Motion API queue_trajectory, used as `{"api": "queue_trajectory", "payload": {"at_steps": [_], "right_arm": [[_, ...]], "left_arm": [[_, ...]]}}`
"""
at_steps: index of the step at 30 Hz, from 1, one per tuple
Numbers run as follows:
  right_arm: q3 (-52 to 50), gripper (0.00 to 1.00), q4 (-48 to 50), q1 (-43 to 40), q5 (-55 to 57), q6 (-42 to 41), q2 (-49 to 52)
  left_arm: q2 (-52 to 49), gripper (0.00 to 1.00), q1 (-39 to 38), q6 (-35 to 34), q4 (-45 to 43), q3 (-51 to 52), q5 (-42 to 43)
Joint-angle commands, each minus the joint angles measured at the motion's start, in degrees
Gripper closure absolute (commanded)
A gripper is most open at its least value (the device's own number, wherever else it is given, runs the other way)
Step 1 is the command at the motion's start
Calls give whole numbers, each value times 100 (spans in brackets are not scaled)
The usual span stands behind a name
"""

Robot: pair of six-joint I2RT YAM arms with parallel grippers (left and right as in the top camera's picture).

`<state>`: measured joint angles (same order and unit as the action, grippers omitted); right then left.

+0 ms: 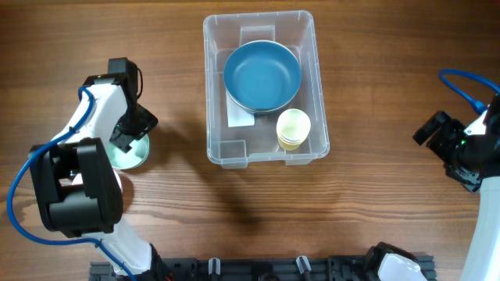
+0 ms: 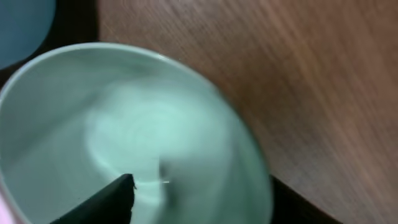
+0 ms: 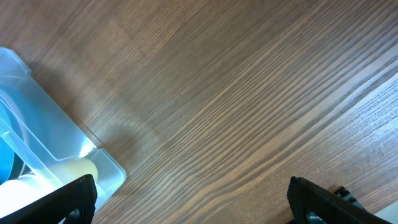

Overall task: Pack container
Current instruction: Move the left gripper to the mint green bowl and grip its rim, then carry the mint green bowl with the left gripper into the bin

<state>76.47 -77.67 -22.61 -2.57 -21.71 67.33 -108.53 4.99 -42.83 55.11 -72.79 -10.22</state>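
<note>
Wood-grain table [image 1: 391, 62], clear container [image 1: 226, 148] centred, pale green bowl [image 1: 134, 158] well apart

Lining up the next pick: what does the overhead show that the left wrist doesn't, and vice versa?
Only overhead: the clear container holding a blue bowl and stacked cream cups. Only left wrist: one dark fingertip over the blurred interior of the pale green bowl. Both: that bowl on the wooden table.

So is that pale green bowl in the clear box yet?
Not yet: the green bowl sits on the table, left of the container, beneath the left tool.
</note>
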Motion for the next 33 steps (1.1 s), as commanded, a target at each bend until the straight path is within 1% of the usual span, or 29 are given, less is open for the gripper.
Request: {"api": "queue_trajectory", "payload": {"at_steps": [1,2,3,4,5,9,12,14,15,20,23,26,29,31,33], "right_arm": [[-9,0,4,-22,-50,68,22],[-9,0,4,-22,-50,68,22],[-9,0,4,-24,-50,70,22],[-9,0,4,-24,-50,70,22],[-9,0,4,-22,-50,70,22],[-9,0,9,-24,-50,70,22],[-9,0,9,-24,-50,70,22],[-9,0,13,-24,-50,70,22],[-9,0,28,-22,-50,70,22],[-9,0,31,-24,-48,72,22],[-9,0,31,-24,-50,70,22],[-9,0,31,-24,-50,70,22],[-9,0,31,-24,-50,72,22],[-9,0,31,-22,-50,70,22],[-9,0,31,-22,-50,72,22]], "left_arm": [[-2,53,11,57,-92,31,52],[-2,59,11,57,-116,31,52],[0,69,11,57,-157,31,50],[0,73,11,57,-175,31,52],[0,80,11,57,-197,31,52],[0,96,11,59,-415,31,52],[0,96,9,96,-520,-9,61],[2,96,-39,474,-461,-203,256],[11,96,-87,540,-365,-348,280],[369,96,-704,734,448,-1617,267],[664,96,-1217,793,933,-2317,267],[1010,96,-1993,763,1399,-2817,267],[1191,96,-2782,503,1482,-2844,289],[1158,96,-3493,328,1543,-2841,289],[1071,96,-4011,240,1552,-2841,286]]}}
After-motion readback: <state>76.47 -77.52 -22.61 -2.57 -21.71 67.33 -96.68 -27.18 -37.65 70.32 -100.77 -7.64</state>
